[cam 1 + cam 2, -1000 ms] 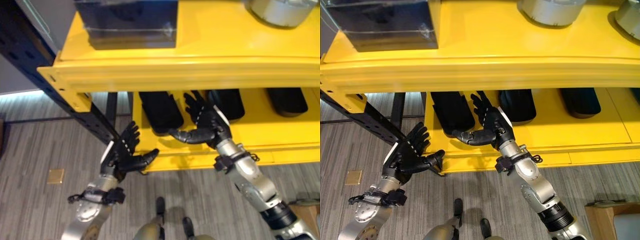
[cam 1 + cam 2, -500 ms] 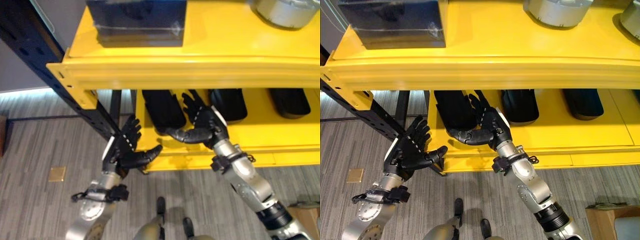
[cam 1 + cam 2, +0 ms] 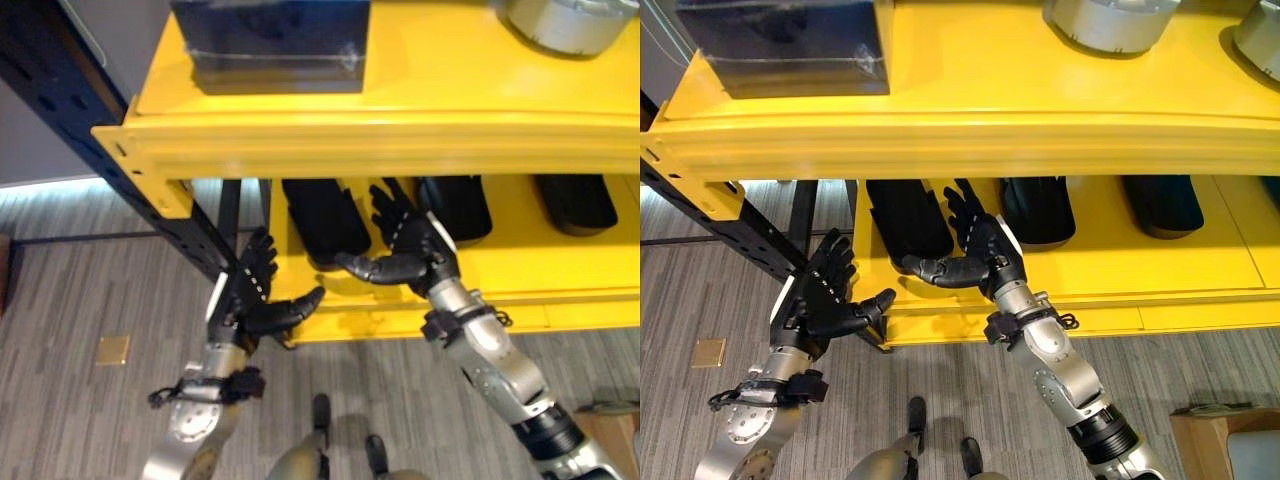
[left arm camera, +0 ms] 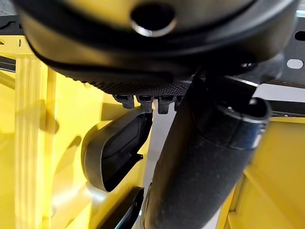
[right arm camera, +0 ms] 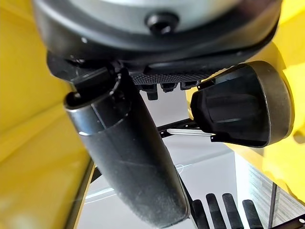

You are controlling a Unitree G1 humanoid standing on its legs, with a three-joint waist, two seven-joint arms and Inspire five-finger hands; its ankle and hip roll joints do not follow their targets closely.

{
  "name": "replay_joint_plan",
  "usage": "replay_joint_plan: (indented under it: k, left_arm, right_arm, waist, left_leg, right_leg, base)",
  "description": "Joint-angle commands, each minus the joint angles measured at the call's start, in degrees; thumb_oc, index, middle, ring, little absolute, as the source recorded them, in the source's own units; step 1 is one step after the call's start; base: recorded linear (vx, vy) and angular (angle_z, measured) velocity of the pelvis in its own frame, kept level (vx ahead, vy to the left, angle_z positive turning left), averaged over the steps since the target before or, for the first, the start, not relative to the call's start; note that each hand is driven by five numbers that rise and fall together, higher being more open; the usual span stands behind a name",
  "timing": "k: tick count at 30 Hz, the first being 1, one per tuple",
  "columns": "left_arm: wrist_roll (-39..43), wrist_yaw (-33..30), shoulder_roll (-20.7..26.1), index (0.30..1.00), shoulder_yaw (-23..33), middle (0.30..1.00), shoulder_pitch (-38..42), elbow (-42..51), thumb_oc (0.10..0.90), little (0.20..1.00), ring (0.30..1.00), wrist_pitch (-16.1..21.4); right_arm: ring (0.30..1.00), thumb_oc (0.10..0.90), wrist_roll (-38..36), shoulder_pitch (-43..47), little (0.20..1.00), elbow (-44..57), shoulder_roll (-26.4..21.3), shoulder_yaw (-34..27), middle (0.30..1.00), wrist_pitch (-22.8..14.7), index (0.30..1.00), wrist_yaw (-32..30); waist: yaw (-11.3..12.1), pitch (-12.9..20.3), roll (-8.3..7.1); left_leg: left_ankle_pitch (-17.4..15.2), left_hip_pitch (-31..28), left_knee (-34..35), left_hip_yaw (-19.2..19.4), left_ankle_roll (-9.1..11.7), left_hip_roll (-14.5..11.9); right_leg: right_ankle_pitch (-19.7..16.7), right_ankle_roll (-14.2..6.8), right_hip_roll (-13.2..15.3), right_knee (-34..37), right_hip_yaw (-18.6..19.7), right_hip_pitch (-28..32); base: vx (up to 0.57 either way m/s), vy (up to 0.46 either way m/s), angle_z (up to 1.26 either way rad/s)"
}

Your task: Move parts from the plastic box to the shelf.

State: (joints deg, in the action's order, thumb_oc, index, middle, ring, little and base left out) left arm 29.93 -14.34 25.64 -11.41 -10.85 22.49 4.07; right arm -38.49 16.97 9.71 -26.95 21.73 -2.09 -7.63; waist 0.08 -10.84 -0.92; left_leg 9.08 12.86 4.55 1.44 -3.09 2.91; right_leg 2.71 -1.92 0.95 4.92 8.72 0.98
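Right robot hand point(image 3: 418, 245) open, empty, at the lower yellow metal shelf point(image 3: 560, 265); black oblong parts point(image 3: 322, 218) lie at its 10 o'clock. Left robot hand point(image 3: 250, 298) open, empty, at 8 o'clock.

My left hand point(image 3: 250, 300) hangs open before the yellow shelf's point(image 3: 400, 140) lower edge, fingers spread, holding nothing. My right hand point(image 3: 412, 250) reaches under the upper board — open too — between two black parts point(image 3: 322, 220) lying on the lower level.
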Motion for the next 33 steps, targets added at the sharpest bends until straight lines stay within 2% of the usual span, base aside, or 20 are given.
replay_joint_plan:
  k: [1, 17, 27, 33]
  left_arm:
    - [-5.19, -4.47, -0.80, 1.000, 5.74, 1.000, 15.17, 0.46, 0.900, 1.000, 1.000, 9.75]
    - [-10.62, -10.47, -2.58, 1.000, 2.15, 1.000, 22.40, -3.18, 0.900, 1.000, 1.000, 9.48]
    - [-9.62, -12.48, -3.66, 1.000, 0.01, 1.000, 26.55, -7.52, 0.900, 1.000, 1.000, 9.30]
    - [-7.64, -12.39, -4.62, 1.000, -3.09, 1.000, 30.12, -10.02, 0.900, 1.000, 1.000, 9.27]
  right_arm:
    - [1.000, 0.900, -0.33, 6.46, 1.000, 1.45, 3.00, -0.87, 1.000, -6.00, 1.000, -0.33]
    - [1.000, 0.900, 1.64, 8.57, 1.000, 2.30, 4.25, -0.44, 1.000, -7.97, 1.000, -4.64]
    - [1.000, 0.900, -0.71, 9.35, 1.000, -0.76, 4.77, 0.45, 1.000, -8.10, 1.000, -6.28]
    - [1.000, 0.900, -2.21, 10.83, 1.000, -2.77, 4.77, 1.62, 1.000, -7.87, 1.000, -6.52]
  waist:
    - [-1.13, 4.72, -0.36]
    - [-2.92, 5.58, -0.44]
    - [-3.54, 4.93, -0.22]
    - [-3.78, 4.07, 0.20]
  left_leg:
    - [-5.00, -5.64, -0.22, 1.52, 4.30, -6.21]
    - [-5.40, -6.69, 0.22, 2.74, 4.43, -6.69]
    - [-5.28, -6.41, 0.27, 3.03, 4.59, -6.91]
    - [-5.02, -5.73, 0.18, 3.06, 4.68, -6.94]
  right_leg:
    - [1.32, -1.12, 2.91, -1.60, -0.98, -3.77]
    - [1.36, -0.90, 2.53, -1.75, 0.17, -3.82]
    - [1.50, -0.79, 2.11, -2.44, 0.41, -4.78]
    - [1.59, -0.69, 1.86, -3.33, 0.56, -6.00]
  base:
    - [0.00, 0.000, 0.00]
    - [0.01, -0.001, -0.01]
    - [0.00, -0.006, -0.04]
    - [0.00, -0.003, 0.01]
